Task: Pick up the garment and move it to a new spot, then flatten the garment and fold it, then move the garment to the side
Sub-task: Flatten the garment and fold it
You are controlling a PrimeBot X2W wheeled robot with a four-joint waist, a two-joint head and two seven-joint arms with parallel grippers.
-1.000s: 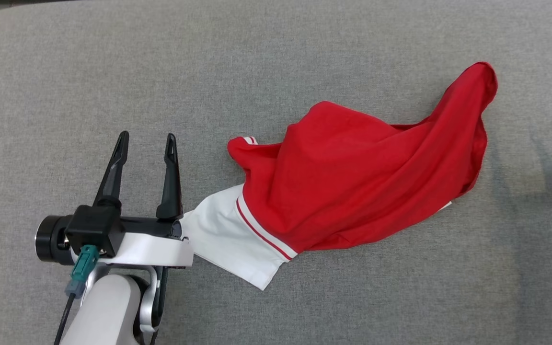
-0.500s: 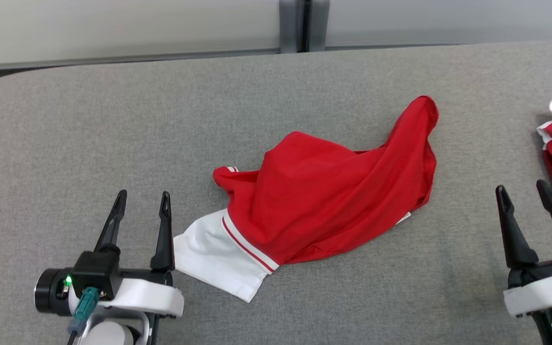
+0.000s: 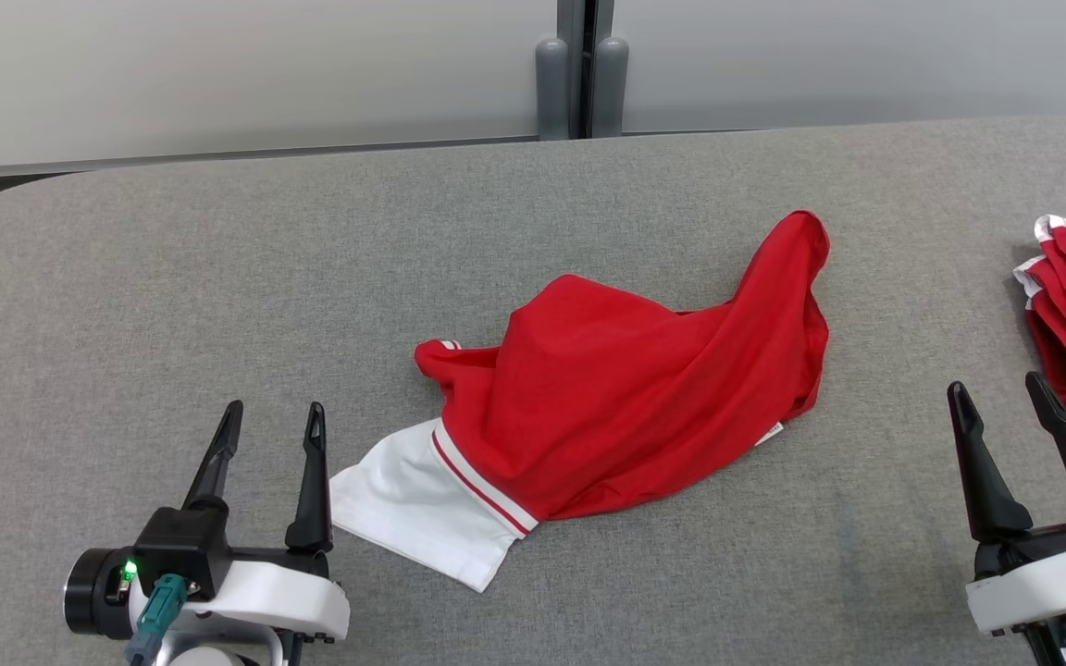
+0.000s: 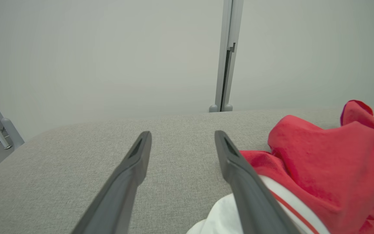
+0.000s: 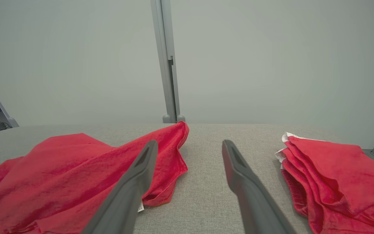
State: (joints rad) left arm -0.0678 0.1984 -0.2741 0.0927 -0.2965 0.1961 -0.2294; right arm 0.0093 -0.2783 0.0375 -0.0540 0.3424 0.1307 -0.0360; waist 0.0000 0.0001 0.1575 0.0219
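We list one crumpled red garment (image 3: 625,398) with a white sleeve on the grey table (image 3: 218,277). Our left gripper (image 3: 274,418) and right gripper (image 3: 996,390) both stand spread, holding nothing.

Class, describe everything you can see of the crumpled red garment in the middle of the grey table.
The red garment is soft cloth, crumpled in a heap, one corner peaked toward the far right. A white end with a red stripe sticks out at its near left; a white label shows at its near right edge. It rests on the grey table; the open left gripper stands beside the white end.
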